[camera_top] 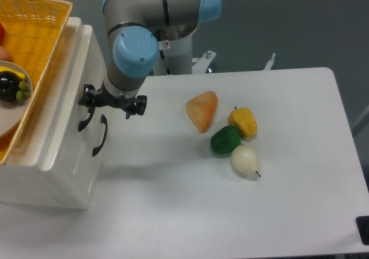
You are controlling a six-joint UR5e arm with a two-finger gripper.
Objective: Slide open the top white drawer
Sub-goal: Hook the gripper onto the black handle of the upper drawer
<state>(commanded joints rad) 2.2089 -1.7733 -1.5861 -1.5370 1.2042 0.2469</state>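
Note:
The top white drawer point(71, 124) is the upper front of the small cream cabinet at the left, and it sits flush with the lower drawer front. Its curved black handle point(85, 122) shows only at its lower end, below my gripper. My gripper point(112, 101) is open and right against the cabinet front at the handle's upper end. One finger point(87, 94) overlaps the handle and the other stands over the table. I cannot tell if the finger touches the handle.
The lower drawer's black handle point(101, 135) is just below. A yellow basket point(40, 45) with food lies on the cabinet top. An orange piece point(202, 110), a yellow pepper point(243, 121), a green pepper point(225, 139) and a white pear point(244, 160) lie mid-table.

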